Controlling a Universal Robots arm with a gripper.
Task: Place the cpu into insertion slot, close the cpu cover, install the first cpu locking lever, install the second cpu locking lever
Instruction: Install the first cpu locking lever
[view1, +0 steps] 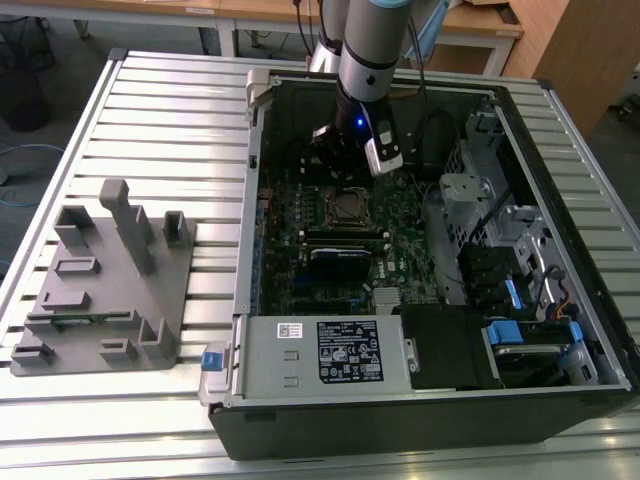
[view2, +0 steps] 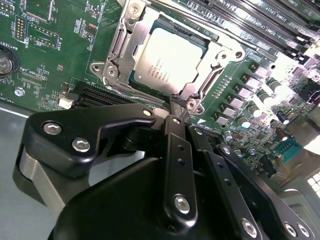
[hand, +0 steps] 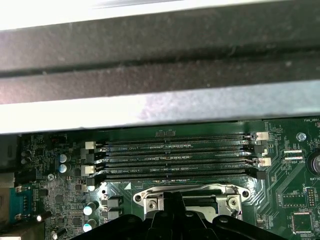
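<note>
The cpu (view2: 167, 55) sat seated in the insertion slot (view2: 197, 40), the cpu cover (view2: 117, 42) closed down around it. The claw (view2: 179, 106) hovered just beside the cover's edge, fingers pinched together with nothing clearly between them, above the green motherboard (view2: 45, 55).

The cpu (view2: 167, 56) sits in the insertion slot (view2: 196, 40), seemingly under the cpu cover (view2: 120, 37).

A slatted metal table (view1: 150, 110) bears a grey fixture (view1: 105, 290) and an open computer case (view1: 420, 400).
</note>
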